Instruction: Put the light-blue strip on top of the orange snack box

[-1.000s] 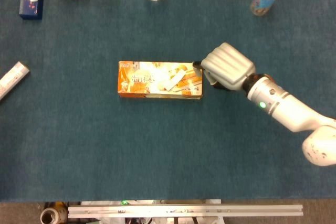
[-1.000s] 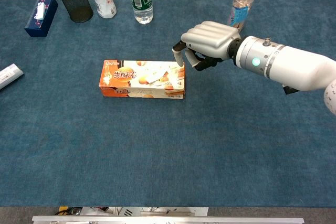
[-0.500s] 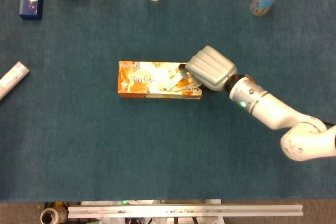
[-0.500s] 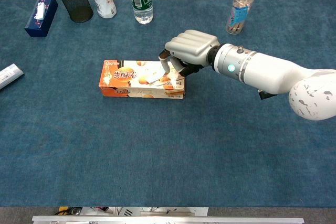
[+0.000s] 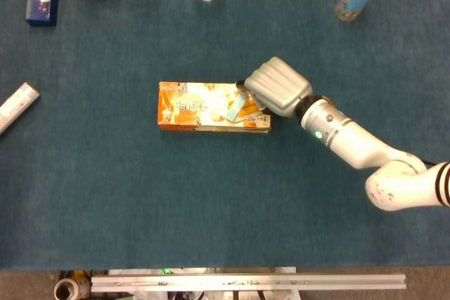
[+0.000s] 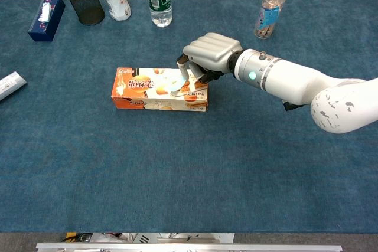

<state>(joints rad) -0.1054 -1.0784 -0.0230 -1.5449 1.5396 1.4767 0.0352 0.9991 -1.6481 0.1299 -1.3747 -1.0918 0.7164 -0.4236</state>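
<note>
Legible Chinese text on the orange snack box here.

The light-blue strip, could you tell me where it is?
The light-blue strip lies on the orange snack box, mid-table, at the right hand's fingertips.

The right hand (image 5: 276,86) is covering part of the box's (image 5: 193,107) right end, with most of the strip (image 5: 233,112) in view; whether its fingers are pinching the strip cannot be told.
</note>
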